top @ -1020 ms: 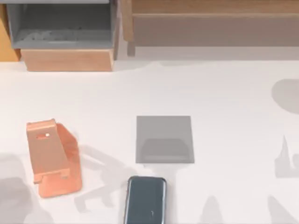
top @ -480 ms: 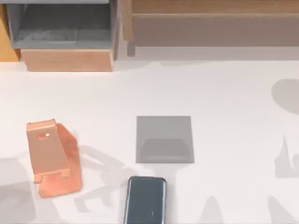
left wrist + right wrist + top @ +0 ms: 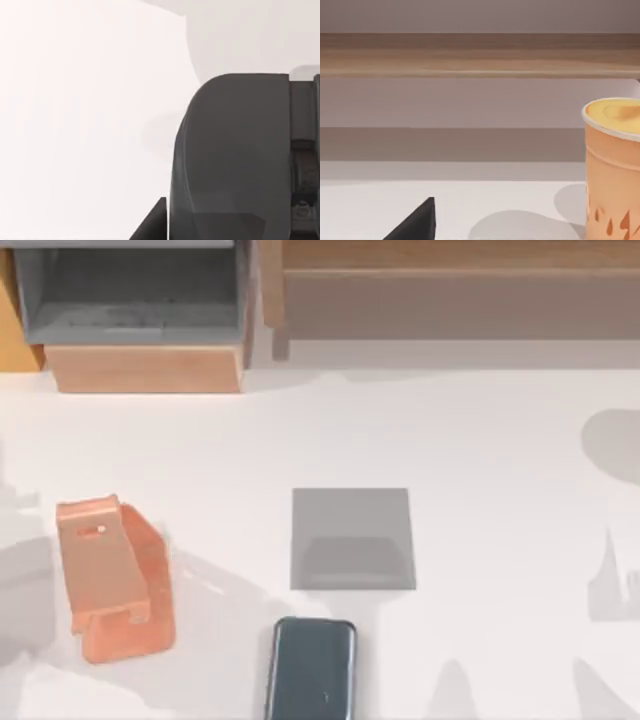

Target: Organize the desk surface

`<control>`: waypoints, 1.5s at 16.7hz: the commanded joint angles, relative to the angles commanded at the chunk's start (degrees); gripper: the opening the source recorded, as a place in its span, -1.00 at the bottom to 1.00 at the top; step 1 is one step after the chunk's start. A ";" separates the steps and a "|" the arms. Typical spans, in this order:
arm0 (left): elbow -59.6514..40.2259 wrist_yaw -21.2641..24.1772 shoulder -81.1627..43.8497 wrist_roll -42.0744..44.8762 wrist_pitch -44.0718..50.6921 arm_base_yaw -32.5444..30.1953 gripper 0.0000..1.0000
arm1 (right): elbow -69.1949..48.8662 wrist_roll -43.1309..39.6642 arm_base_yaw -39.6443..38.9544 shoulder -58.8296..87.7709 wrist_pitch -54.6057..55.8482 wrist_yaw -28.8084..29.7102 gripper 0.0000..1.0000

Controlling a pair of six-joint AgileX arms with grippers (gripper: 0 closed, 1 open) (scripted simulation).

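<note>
The white worktop point(image 3: 480, 440) spreads across our whole top view, far broader than anything lying on it. At its left an orange phone stand point(image 3: 112, 578) sits tilted, with arm shadows falling around it. Near the middle lies a small grey square pad point(image 3: 352, 538), and just below it, apart from the pad, a dark phone point(image 3: 312, 668) lies flat at the near edge. Along the far edge stand two light wooden shelf units point(image 3: 140, 315) with grey interiors.

Our left wrist view shows a dark computer mouse at the gripper, over bare white surface; whether those jaws are apart or together we cannot tell. Our right wrist view looks toward a wooden shelf and an orange paper cup point(image 3: 612, 167), possibly patterned; there too we cannot tell.
</note>
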State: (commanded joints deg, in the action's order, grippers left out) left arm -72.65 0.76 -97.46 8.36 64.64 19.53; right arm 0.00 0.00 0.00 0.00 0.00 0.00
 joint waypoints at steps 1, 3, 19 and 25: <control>-3.38 0.07 -2.85 -2.70 0.16 -3.67 -1.00 | 0.00 0.00 0.00 0.00 0.00 0.00 1.00; -10.14 0.22 -8.47 -8.99 0.45 -12.24 -1.00 | 0.00 0.00 0.00 0.00 0.00 0.00 1.00; -39.40 -1.08 -37.95 -48.59 0.78 -61.21 -1.00 | 0.00 0.00 0.00 0.00 0.00 0.00 1.00; -38.10 -1.07 -38.33 -48.56 -0.89 -61.18 -1.00 | 0.00 0.00 0.00 0.00 0.00 0.00 1.00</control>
State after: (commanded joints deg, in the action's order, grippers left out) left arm -110.75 -0.32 -135.79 -40.20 63.75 -41.65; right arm 0.00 0.00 0.00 0.00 0.00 0.00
